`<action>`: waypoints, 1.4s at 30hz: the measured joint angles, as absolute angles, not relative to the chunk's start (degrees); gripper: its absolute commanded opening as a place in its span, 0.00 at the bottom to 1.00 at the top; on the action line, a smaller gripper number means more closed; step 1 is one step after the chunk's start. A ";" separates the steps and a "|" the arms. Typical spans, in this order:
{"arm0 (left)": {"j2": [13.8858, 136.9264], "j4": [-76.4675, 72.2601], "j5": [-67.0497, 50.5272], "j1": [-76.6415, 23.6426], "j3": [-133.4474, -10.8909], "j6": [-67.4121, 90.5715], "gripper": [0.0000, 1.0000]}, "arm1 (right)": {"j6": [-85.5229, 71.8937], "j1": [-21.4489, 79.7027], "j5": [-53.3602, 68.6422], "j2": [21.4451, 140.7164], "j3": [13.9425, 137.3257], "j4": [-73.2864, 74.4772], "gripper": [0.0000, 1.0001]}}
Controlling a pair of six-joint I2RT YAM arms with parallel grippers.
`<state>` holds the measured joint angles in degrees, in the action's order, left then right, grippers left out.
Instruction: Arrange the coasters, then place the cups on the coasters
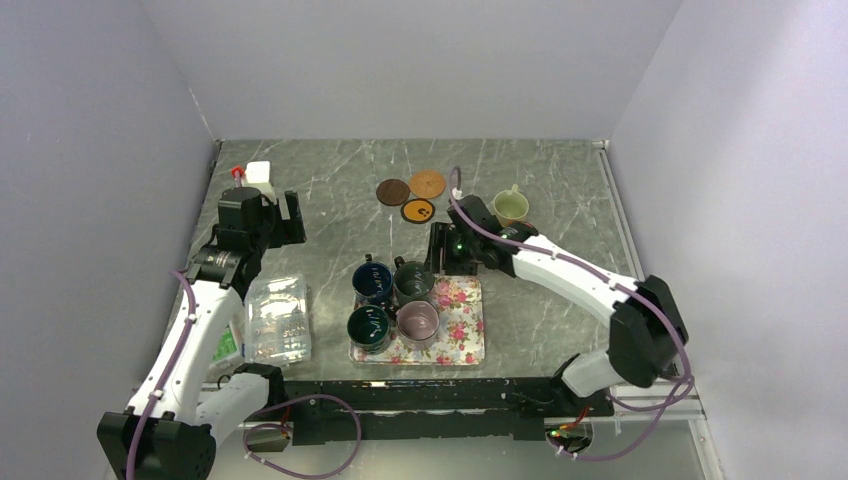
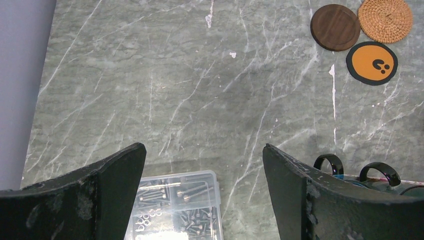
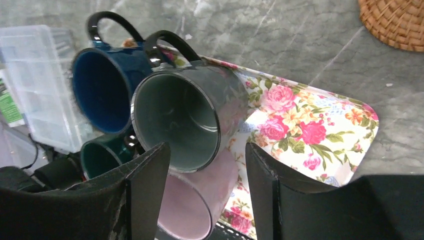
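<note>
Three coasters lie together at the back of the table: dark brown [image 1: 393,191] [image 2: 335,27], tan woven [image 1: 427,183] [image 2: 385,20] and black with an orange face [image 1: 418,211] [image 2: 372,62]. A pale cream-green cup [image 1: 511,206] stands on the table to their right. On the floral tray [image 1: 462,330] [image 3: 310,125] stand a navy cup [image 1: 372,281] [image 3: 102,87], two dark green cups [image 1: 413,282] [image 3: 175,120] [image 1: 369,328] and a mauve cup [image 1: 417,322] [image 3: 200,200]. My right gripper [image 1: 440,250] [image 3: 207,155] hangs open over the tray's far edge, holding nothing. My left gripper [image 1: 283,220] [image 2: 204,150] is wide open at the left.
A clear plastic compartment box [image 1: 278,318] [image 2: 180,205] with screws lies at the left, under my left gripper. The far left corner is bare. Walls close the table on three sides.
</note>
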<state>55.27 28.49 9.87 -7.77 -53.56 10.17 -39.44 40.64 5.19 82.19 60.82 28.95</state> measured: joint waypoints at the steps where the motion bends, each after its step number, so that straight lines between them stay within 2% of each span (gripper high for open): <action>1: 55.20 28.51 9.89 -7.77 -53.56 10.15 0.94 | -39.70 40.95 5.13 83.50 60.95 28.58 0.56; 3: 54.85 28.56 9.89 -7.77 -53.56 10.15 0.94 | -39.88 41.60 4.60 86.52 61.69 28.86 0.49; 7: 53.91 28.56 9.89 -7.77 -53.56 10.15 0.94 | -39.59 44.01 0.84 93.25 65.52 32.75 0.15; 10: 53.63 28.56 9.89 -7.77 -53.56 10.15 0.94 | -38.59 45.15 -2.37 95.35 67.79 35.68 0.00; 23: 53.63 28.58 9.91 -7.77 -53.56 10.15 0.94 | -29.08 42.61 -14.83 96.03 75.61 45.60 0.00; 32: 53.71 28.58 9.89 -7.77 -53.56 10.15 0.94 | -10.68 38.87 -7.68 84.03 63.44 43.13 0.00; 39: 54.17 28.58 9.85 -7.77 -53.56 10.17 0.94 | -4.80 39.38 -3.07 82.52 60.05 42.15 0.00; 42: 54.26 28.58 9.78 -7.77 -53.56 10.17 0.94 | -3.44 39.38 -2.66 82.54 59.35 41.34 0.26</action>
<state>54.26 28.58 9.78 -7.77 -53.56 10.17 -3.44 39.38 -2.66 82.54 59.35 41.34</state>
